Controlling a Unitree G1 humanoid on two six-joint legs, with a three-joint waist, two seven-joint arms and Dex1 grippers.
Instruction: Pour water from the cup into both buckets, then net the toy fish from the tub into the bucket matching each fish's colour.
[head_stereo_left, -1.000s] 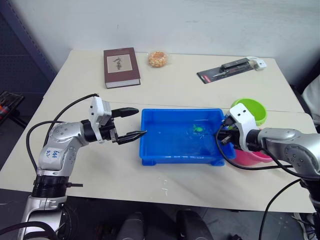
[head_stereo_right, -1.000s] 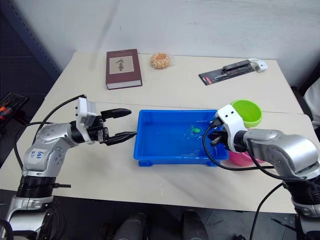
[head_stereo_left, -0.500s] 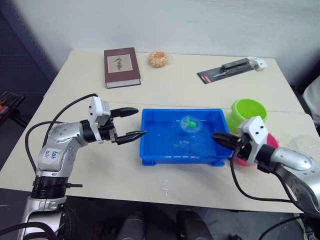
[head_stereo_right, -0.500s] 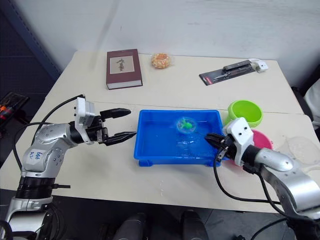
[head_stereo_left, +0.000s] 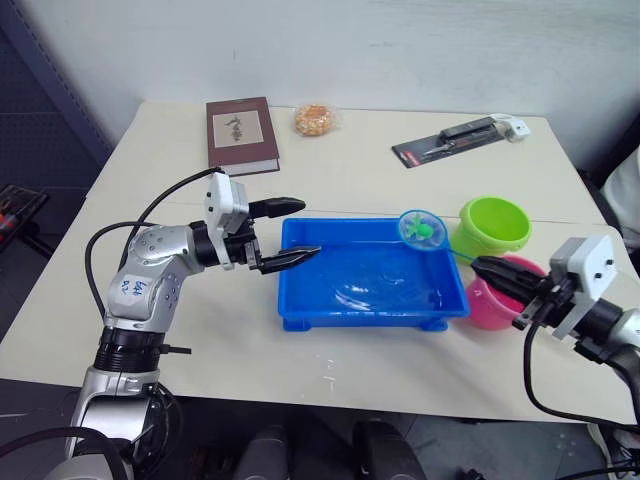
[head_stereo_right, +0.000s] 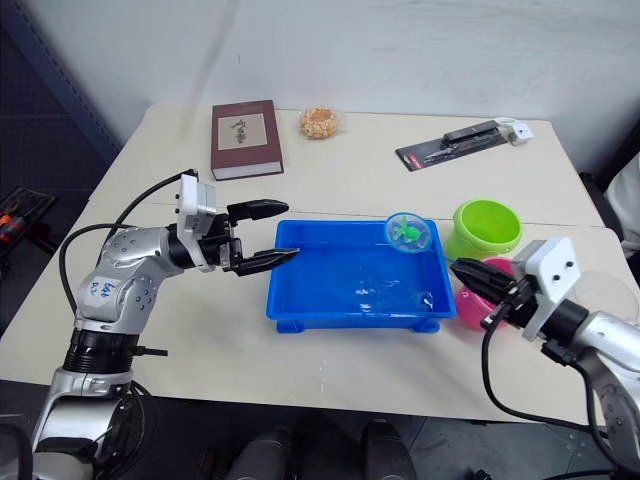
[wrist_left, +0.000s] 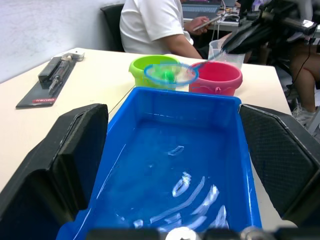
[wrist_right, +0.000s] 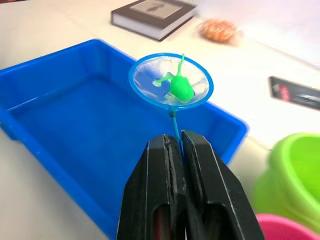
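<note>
The right gripper (wrist_right: 175, 145) is pinching the net (wrist_right: 171, 81) by its thin, likely flexible handle, a light green fish (wrist_right: 180, 87) riding above the tub (head_stereo_left: 300, 300); left fingers (head_stereo_left: 290, 257) gaping empty

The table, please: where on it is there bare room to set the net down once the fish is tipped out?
Bare patches: the near strip of the table in front of the tub, and the stretch between the book and the packaged tool. It is crowded on the tub's right, where the green bucket, pink bucket and right gripper sit.
</note>
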